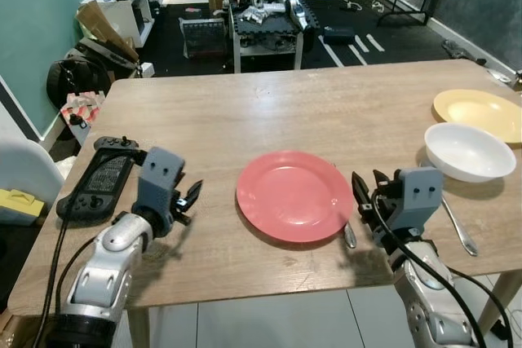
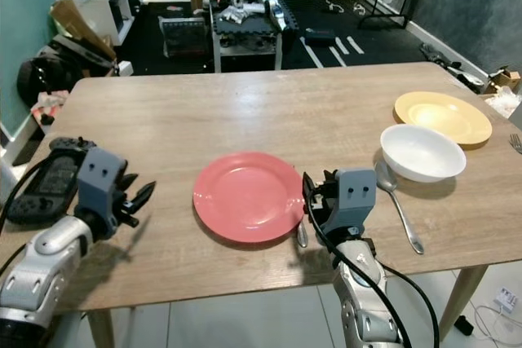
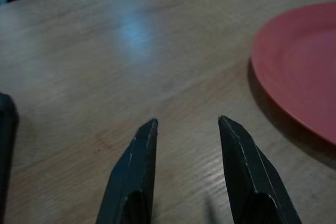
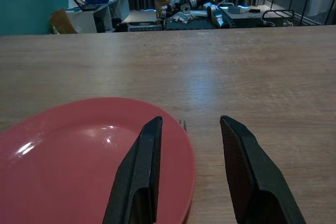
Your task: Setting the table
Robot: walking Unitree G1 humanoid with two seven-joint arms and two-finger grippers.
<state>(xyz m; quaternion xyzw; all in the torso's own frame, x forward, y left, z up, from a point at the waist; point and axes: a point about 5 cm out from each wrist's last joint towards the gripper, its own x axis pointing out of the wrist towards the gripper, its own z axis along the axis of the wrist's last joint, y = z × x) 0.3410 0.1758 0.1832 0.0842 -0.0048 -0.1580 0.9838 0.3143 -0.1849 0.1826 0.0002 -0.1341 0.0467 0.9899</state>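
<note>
Here, the red plate point(image 1: 294, 195) is seen mid-surface, with the right gripper point(image 1: 364, 201) released just beside its rim over a fork point(image 1: 349, 234), which already lies partly under the plate.

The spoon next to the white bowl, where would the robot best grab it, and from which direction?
Probably the handle. The spoon lies flat on the table, its bowl end up beside the white bowl, its thin handle pointing toward the robot's edge with bare wood on both sides. The right claw, open by the red plate, is nearest; coming from above, fingers either side of the handle, seems easiest.
</note>
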